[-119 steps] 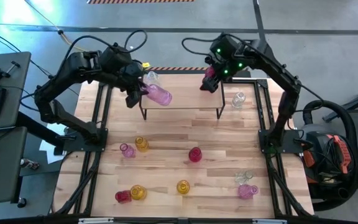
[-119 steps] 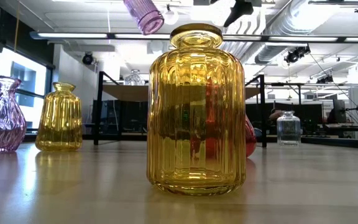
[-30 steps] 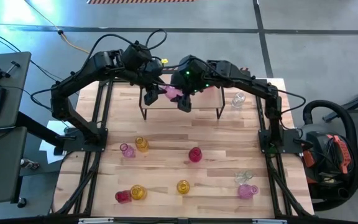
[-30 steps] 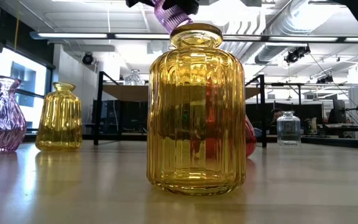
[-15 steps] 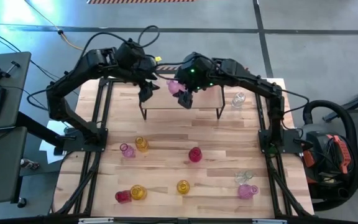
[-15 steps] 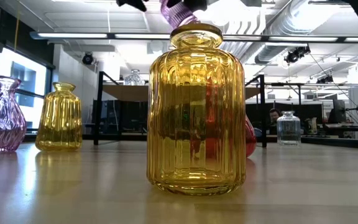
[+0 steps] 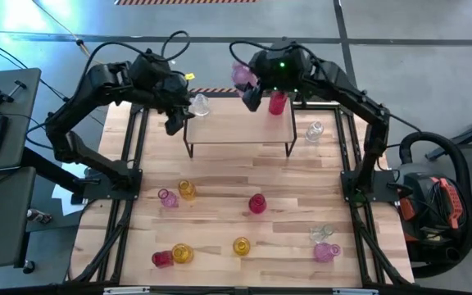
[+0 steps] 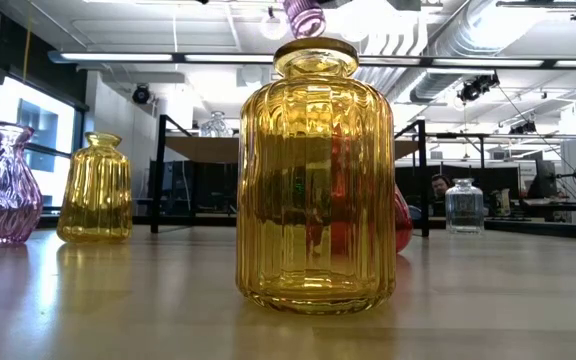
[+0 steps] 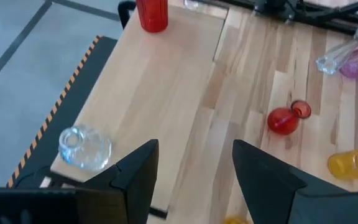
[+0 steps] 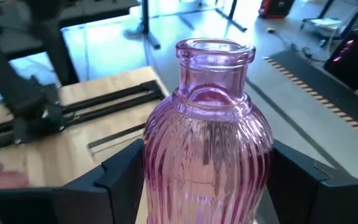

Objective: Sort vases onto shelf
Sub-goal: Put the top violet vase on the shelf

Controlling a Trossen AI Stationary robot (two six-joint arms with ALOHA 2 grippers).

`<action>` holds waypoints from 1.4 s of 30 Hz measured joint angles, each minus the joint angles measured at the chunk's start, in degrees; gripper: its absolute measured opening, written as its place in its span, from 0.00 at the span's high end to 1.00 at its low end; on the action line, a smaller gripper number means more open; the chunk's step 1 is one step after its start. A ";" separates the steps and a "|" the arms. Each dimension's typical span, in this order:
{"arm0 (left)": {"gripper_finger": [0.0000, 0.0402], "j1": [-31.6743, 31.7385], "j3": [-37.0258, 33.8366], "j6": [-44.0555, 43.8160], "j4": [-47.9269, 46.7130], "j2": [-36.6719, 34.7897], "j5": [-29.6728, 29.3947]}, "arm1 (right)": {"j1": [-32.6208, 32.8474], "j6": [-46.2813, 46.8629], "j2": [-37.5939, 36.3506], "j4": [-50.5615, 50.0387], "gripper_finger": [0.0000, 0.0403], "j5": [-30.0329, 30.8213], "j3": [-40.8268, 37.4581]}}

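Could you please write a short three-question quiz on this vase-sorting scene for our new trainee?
1. True or false: the right gripper holds the pink ribbed vase.
2. Which vases stand on the shelf?
A. one clear, one red
B. two amber
C. one pink, one amber
3. Fill in: the left gripper is ____ and holds nothing.

Key:
1. True. Its fingers flank the vase, raised above the shelf's far edge.
2. A. The clear vase stands at the shelf's left end, the red vase toward its right.
3. Open. It hovers near the clear vase.
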 joint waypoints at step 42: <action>0.51 0.00 -0.02 -1.53 -2.72 -1.12 -0.79 | 6.53 7.72 -25.12 82.87 0.39 22.20 -82.06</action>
